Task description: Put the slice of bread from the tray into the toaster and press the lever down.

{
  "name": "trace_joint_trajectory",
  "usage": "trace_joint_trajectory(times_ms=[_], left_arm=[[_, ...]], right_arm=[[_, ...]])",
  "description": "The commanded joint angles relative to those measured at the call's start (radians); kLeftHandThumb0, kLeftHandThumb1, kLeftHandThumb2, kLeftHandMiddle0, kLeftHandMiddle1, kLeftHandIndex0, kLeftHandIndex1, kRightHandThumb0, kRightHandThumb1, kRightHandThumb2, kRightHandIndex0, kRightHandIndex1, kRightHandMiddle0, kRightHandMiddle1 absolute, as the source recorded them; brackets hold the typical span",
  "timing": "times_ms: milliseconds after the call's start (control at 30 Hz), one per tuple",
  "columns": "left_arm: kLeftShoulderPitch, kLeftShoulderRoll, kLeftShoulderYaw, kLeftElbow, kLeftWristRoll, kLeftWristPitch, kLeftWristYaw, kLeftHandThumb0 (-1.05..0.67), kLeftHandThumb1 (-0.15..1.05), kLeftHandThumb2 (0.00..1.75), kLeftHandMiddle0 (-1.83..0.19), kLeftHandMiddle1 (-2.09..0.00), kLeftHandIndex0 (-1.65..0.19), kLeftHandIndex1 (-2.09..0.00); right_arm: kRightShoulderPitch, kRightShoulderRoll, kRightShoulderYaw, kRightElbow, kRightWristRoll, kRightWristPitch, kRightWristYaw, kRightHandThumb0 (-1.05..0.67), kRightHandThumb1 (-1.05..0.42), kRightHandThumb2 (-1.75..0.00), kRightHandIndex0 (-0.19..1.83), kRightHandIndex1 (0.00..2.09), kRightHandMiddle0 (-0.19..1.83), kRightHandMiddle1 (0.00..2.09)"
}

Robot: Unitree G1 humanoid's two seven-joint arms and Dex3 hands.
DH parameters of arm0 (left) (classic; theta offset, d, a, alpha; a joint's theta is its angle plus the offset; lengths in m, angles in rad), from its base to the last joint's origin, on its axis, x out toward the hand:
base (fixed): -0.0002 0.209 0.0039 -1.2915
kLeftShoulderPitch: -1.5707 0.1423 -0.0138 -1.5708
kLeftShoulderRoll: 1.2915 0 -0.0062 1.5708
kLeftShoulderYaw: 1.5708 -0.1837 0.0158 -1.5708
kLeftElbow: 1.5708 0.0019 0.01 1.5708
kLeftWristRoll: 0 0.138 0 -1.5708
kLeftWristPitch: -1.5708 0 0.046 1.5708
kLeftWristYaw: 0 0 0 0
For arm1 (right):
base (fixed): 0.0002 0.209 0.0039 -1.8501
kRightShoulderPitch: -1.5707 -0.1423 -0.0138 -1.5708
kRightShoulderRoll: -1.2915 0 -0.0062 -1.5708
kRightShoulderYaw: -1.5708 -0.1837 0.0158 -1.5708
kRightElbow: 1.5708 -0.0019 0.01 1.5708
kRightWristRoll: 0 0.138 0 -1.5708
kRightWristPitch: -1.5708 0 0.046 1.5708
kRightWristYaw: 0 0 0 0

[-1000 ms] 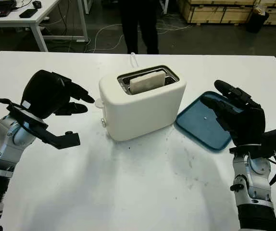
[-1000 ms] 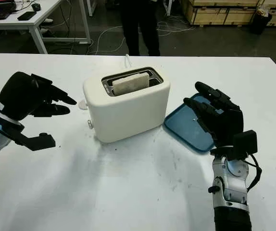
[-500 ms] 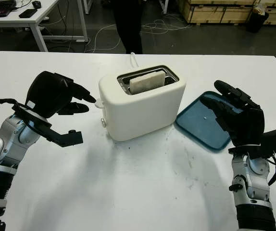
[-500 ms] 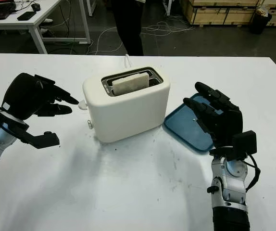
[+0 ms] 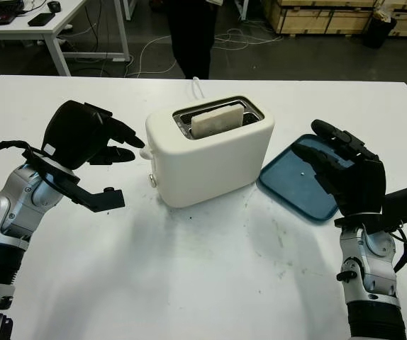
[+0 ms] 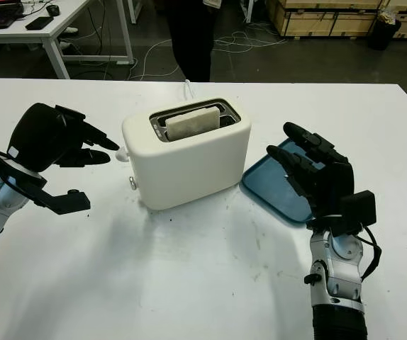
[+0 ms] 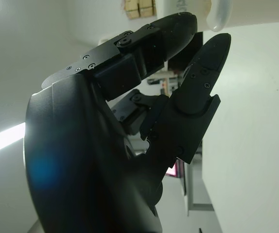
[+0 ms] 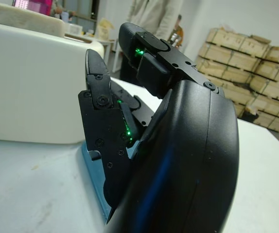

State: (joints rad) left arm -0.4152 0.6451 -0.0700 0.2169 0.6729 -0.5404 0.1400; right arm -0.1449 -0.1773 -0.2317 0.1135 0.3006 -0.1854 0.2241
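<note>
A cream toaster (image 5: 210,152) stands mid-table with the slice of bread (image 5: 216,120) upright in its slot, its top edge sticking out. The white lever knob (image 5: 147,151) juts from the toaster's left end and sits high. My left hand (image 5: 134,147) is open right beside that knob; in the left wrist view its fingertips (image 7: 217,43) are just short of the knob (image 7: 222,12). My right hand (image 5: 317,145) is open, raised over the near edge of the blue tray (image 5: 296,180), which has nothing on it.
The white table (image 5: 210,283) has free room in front of the toaster. The toaster's cord (image 5: 198,86) runs off the far edge. A person (image 5: 193,35) stands behind the table. A desk (image 5: 40,21) and wooden crates (image 5: 317,14) lie beyond.
My left hand has moved right, closing in on the lever knob. My right hand has edged slightly left. The person behind the table has shifted.
</note>
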Motion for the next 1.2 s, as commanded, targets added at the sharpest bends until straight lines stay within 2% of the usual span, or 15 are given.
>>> trace_joint_trajectory(times_ms=[0,433,800,1167], left_arm=[[-0.016,-0.002,-0.011,0.0,-0.002,-0.008,0.008,-0.27,0.64,0.0,-1.12,-1.31,-1.41,-0.01],[-0.014,-0.013,-0.019,0.014,-0.003,-0.003,-0.002,-0.27,0.67,0.0,-1.09,-1.3,-1.4,-0.01],[-0.033,-0.019,-0.041,0.043,-0.004,-0.01,-0.006,-0.25,0.68,0.0,-1.08,-1.24,-1.39,0.0],[-0.049,-0.022,-0.059,0.085,-0.006,-0.026,0.001,-0.25,0.69,0.01,-1.05,-1.27,-1.38,0.0]], right_arm=[[0.008,0.006,0.0,-0.017,0.001,0.013,-0.002,-0.27,-0.92,-0.11,0.96,0.02,0.83,0.0],[0.012,0.014,-0.001,-0.024,0.015,0.02,0.01,-0.22,-0.92,-0.17,0.93,0.0,0.79,0.0],[0.019,0.017,-0.005,-0.024,0.009,0.007,0.012,-0.23,-0.92,-0.17,0.93,0.01,0.8,0.01],[0.016,0.013,-0.013,-0.016,-0.002,-0.008,0.008,-0.25,-0.92,-0.14,0.96,0.02,0.83,0.02]])
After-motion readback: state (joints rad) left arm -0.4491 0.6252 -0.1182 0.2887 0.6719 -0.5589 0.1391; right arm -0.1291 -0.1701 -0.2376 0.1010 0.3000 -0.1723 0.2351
